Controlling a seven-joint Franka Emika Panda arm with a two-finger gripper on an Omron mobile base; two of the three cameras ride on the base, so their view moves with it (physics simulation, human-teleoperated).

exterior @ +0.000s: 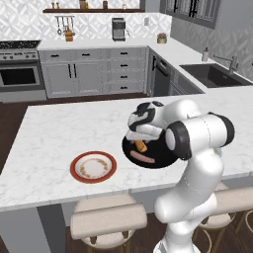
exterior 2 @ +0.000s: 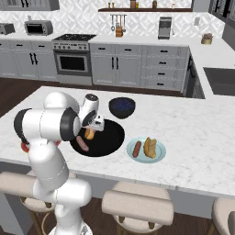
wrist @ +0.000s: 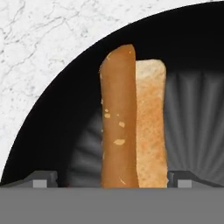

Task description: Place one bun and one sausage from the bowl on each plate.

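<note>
Two buns (exterior 2: pixel 90 133), two sausages (exterior 2: pixel 82 143), two plates (exterior: pixel 93 167)

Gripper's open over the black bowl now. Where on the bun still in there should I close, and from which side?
Grip the bun across its narrow width near mid-length, coming straight down from above. It lies flat in the bowl, a long stick running between the gripper fingertips, so its long sides probably suit the open jaws best.

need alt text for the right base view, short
The white arm's open gripper hangs over a bun in the black bowl, with a sausage lying beside it. To the right, a pale blue plate already holds a bun and sausage.
</note>
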